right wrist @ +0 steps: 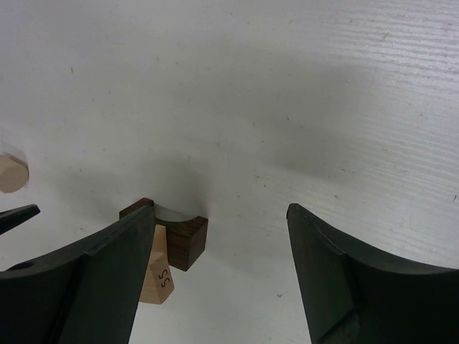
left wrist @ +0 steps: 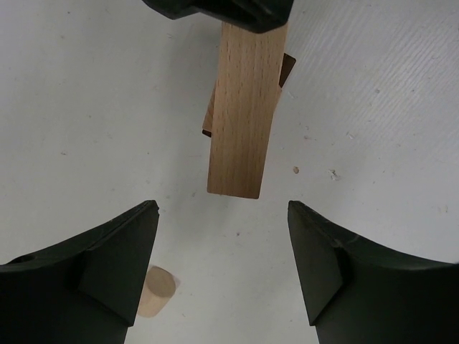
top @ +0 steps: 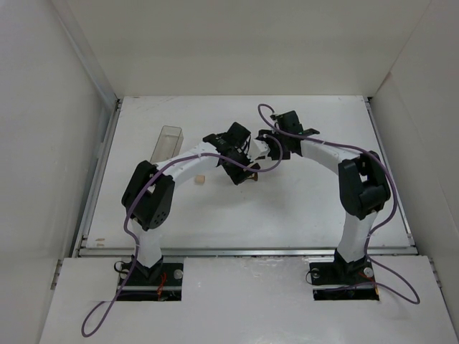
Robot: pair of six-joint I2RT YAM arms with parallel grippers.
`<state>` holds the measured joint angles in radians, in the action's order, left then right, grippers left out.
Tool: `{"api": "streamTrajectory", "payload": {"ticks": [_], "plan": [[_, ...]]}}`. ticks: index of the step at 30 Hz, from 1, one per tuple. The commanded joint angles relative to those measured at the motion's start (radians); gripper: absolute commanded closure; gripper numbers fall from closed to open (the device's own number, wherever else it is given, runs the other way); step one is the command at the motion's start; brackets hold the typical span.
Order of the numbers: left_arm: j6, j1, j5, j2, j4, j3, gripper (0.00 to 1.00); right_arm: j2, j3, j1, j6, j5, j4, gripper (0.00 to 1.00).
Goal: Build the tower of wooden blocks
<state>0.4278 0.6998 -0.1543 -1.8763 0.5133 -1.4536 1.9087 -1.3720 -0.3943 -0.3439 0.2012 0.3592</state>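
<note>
Mid-bench, a touch left of centre: the wood block tower (top: 252, 177) is only a low cluster on the white bench (top: 323, 215), right under both tool heads. Parts visible: a dark brown notched wooden block (right wrist: 176, 235) with its curved cut-out facing up, and a pale tan wooden bar (left wrist: 244, 107) overlapping it, its long axis running from the block toward the left wrist camera. Can't tell if the bar rests on the block or just crosses above it. Right wrist view shows a tan piece with a small dark marking touching the block's near side, half hidden behind the finger at the left of that view. Left gripper (left wrist: 221, 208) is spread wide and holds nothing; the bar's near end stops just short of the line between its fingertips and touches neither. Right gripper (right wrist: 221, 211) is also spread wide, with part of the block and the tan piece showing between its fingers (right wrist: 107, 287), beside the left one. A black part covers the bar's far end in the left wrist view; contact or not, can't tell. A small pale tan wooden cylinder (left wrist: 158, 290) lies loose just beside one left finger, apart from the cluster on its left-edge side. A clear plastic rectangular box (top: 168, 141) lies toward the far-left corner, well apart from the blocks.
</note>
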Motion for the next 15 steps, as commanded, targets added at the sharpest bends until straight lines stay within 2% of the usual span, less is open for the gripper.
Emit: {"api": "streamTrajectory", "payload": {"ticks": [1,15], "plan": [[-0.011,-0.003,0.004,0.006,-0.002,-0.037,0.3,-0.057,0.013,-0.009,0.009,-0.011,-0.014,0.21],[-0.029,-0.003,0.013,-0.003,-0.002,-0.037,0.3,-0.076,0.033,-0.009,0.009,-0.02,-0.014,0.21]]}}
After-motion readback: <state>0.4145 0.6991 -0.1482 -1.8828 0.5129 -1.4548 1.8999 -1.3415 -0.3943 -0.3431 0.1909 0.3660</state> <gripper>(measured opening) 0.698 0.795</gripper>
